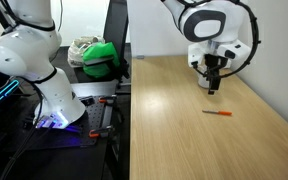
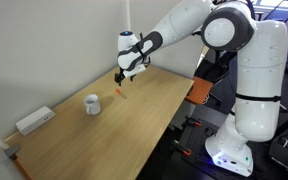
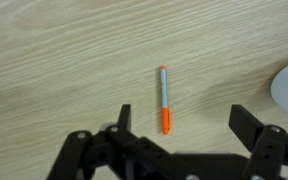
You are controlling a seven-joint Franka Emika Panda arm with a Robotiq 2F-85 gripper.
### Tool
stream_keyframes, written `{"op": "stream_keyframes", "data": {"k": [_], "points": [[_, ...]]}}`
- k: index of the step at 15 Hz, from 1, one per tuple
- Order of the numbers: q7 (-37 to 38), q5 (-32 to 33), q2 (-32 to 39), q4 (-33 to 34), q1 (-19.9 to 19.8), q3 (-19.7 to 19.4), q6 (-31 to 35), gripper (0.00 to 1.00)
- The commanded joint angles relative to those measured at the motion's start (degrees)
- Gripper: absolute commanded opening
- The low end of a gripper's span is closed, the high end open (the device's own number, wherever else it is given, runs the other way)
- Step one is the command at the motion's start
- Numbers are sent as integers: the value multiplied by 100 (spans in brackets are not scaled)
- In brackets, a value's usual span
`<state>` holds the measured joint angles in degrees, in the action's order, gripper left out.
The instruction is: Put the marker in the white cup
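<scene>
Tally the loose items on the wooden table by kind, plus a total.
marker: 1
white cup: 1
flat white block: 1
Total: 3

1. The desk (image 3: 54,60) has a pale wood-grain top, matt and smooth, with fine streaks.
2. The marker (image 3: 164,100) looks like smooth orange plastic with a slight sheen, greyish at one end.
3. The white cup (image 2: 92,104) is plain and smooth; whether ceramic or plastic cannot be told.
4. The hand (image 3: 182,120) is matt black.
5. The arm (image 2: 254,70) wears glossy white shells.
6. The white block (image 2: 34,120) near a desk corner looks smooth and matt.
</scene>
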<state>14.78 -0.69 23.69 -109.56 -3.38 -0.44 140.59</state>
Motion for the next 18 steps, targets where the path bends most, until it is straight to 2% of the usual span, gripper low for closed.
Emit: {"op": "stream_keyframes", "data": {"k": [1,9,18], "points": [[-96,78,383,388,158,-206,-69,100],[-301,14,1110,1205,99,-253,-240,100],[-708,42,1925,2329,102,-227,-945,100]]}}
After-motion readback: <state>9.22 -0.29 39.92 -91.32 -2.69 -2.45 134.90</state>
